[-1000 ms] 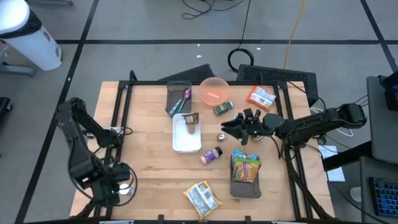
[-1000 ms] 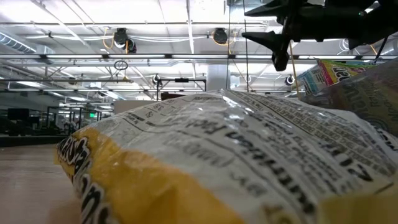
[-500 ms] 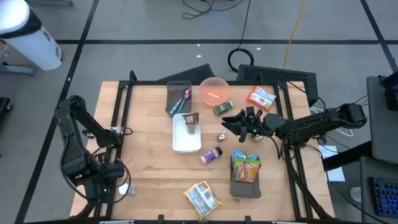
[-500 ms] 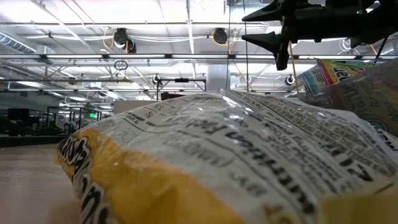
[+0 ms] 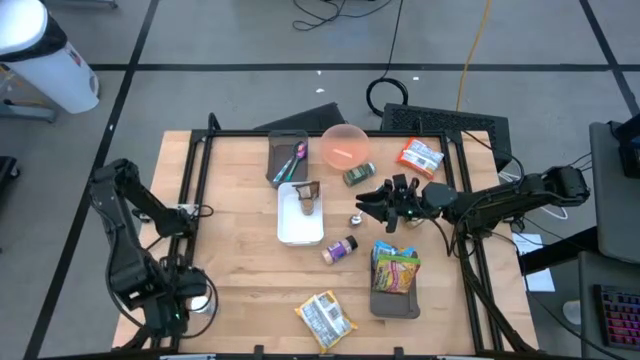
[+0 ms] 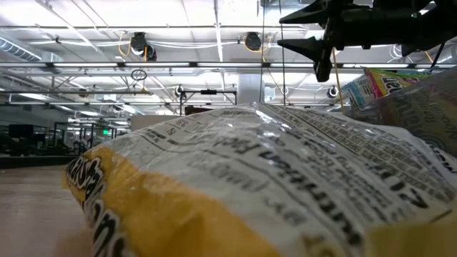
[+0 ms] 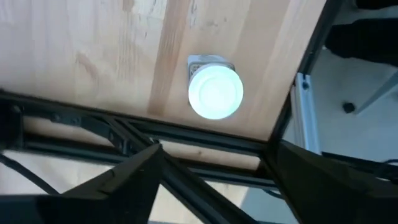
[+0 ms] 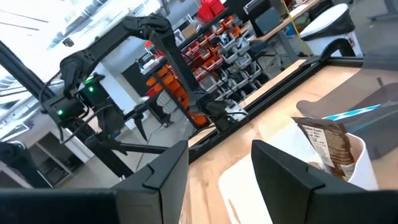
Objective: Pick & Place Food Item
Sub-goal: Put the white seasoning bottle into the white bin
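Left arm: folded at the lower left of the high view, its left gripper (image 5: 183,310) raised well above the worktop (image 5: 240,230) corner. In the left wrist view its fingers (image 7: 124,180) stand spread wide, holding nothing; a small white-capped item (image 7: 214,91) sits on the wood just beyond them, apart from both fingers.

Right arm: reaches in from the right edge of the high view toward centre, the right gripper (image 5: 372,208) raised above the worktop, as the low view shows at its upper right. Its fingers (image 8: 155,180) stand partly apart with nothing between them.

Containers:
- White tray (image 5: 290,230), centre: a brown packet (image 5: 308,198) stands at its upper end.
- Dark bin (image 5: 283,150), upper centre: holds pink and blue utensils (image 5: 296,160).
- Pink bowl (image 5: 345,146), right of that bin: contents cannot be told.
- Dark tray (image 5: 400,303), lower right: a green and yellow bag (image 5: 395,268) lies partly in it.

Loose on the worktop: a yellow and white snack bag (image 5: 325,318) at lower centre, a small spice bottle (image 5: 340,249) below the white tray, a green jar (image 5: 358,175) near the bowl, an orange packet (image 5: 419,157) at upper right.
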You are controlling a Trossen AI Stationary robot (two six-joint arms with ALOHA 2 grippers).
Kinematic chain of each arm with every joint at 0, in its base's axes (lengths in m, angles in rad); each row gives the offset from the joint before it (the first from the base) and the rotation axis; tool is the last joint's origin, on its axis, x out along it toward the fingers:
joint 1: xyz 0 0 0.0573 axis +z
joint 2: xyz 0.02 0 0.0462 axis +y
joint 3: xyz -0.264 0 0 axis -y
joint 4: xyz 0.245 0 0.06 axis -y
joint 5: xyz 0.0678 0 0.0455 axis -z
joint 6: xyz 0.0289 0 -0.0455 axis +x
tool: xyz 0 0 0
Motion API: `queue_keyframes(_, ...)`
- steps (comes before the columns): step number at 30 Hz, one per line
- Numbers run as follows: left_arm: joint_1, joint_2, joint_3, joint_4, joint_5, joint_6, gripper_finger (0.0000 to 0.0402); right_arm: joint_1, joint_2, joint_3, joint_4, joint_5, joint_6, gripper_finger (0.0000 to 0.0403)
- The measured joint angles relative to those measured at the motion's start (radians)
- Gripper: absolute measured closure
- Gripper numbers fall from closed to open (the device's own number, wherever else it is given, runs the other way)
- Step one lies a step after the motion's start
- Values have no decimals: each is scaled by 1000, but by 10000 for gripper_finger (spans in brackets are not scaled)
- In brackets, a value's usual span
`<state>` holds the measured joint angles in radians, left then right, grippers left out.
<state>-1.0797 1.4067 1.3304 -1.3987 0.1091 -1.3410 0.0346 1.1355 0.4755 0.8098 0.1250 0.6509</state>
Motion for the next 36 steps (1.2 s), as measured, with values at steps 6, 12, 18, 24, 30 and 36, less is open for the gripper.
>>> queue_keyframes(6, -5, 63, 0, 0, -34, 43, 39, 0, 0, 0, 0, -20, 21, 234)
queue_keyframes(12, -5, 98, 0, 4, -103, 15, 32, 0, 0, 0, 1, -26, 29, 234)
queue_keyframes(18, -5, 100, -71, 104, -86, -32, 43, 0, 0, 0, 1, -26, 36, 234)
queue_keyframes(24, -5, 100, -144, 144, -84, -82, 42, 0, 0, 0, 1, -26, 45, 234)
queue_keyframes(30, -5, 99, -228, 285, -84, -82, 46, 0, 0, 0, 1, -26, 74, 234)
queue_keyframes(36, -5, 99, -294, 326, -84, -102, 55, 7, 0, 0, 1, -26, 87, 234)
